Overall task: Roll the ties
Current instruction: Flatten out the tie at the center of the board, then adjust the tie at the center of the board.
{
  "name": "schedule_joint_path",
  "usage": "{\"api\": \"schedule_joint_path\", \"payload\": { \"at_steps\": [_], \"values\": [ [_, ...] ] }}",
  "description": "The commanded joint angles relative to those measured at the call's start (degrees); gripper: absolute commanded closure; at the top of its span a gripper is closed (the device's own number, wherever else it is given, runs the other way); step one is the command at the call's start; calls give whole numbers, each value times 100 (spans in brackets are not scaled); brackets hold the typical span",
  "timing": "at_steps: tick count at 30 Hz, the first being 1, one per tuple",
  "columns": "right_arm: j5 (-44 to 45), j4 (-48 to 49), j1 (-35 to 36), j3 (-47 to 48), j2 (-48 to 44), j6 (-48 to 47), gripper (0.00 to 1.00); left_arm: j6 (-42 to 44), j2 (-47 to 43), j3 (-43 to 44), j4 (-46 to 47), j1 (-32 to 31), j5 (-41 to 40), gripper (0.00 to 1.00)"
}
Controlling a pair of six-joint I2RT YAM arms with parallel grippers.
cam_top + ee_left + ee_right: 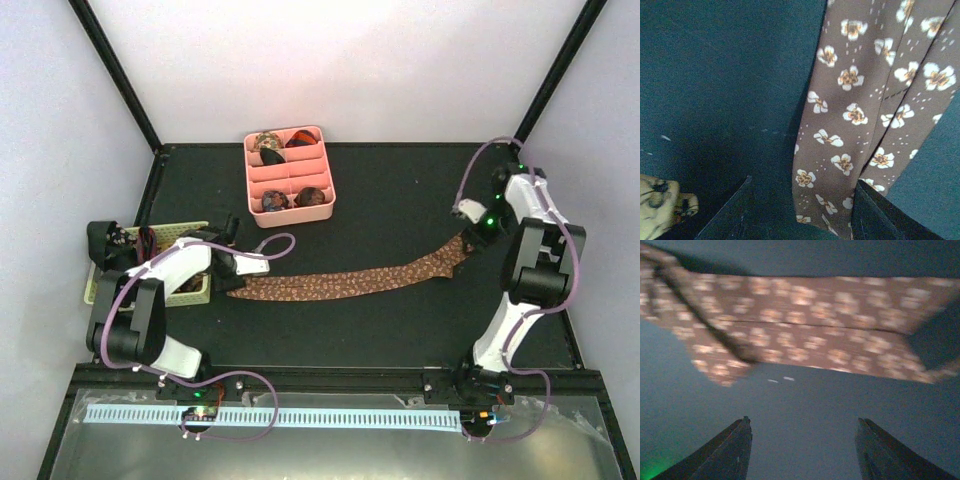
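Nearest, the left gripper [804, 181] gapes over the left end and the right gripper [803, 420] gapes empty beside the right end of a brown flowered tie [340, 283] lying flat, not yet rolled, while rolled ties [275, 201] sit in the far pink tray [329, 203].

Bare mat [400, 190] is stretching at 1 and 6 o'clock; the tie [350, 283] is crossing the middle, tray [300, 216] blocking 11, basket [192, 289] 9
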Motion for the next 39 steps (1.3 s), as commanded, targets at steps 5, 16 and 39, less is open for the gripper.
{"api": "schedule_joint_path", "payload": {
  "at_steps": [5,16,39],
  "values": [
    [-1040,-25,489,-1183,-141,192,42,-49,-540,586,-547,-111,1215,46],
    [-1174,417,488,-1156,345,1259,37,-599,-72,389,0,-801,950,44],
    [-1181,-407,2097,-79,28,1908,79,-762,13,226,167,-843,871,47]
  ]
}}
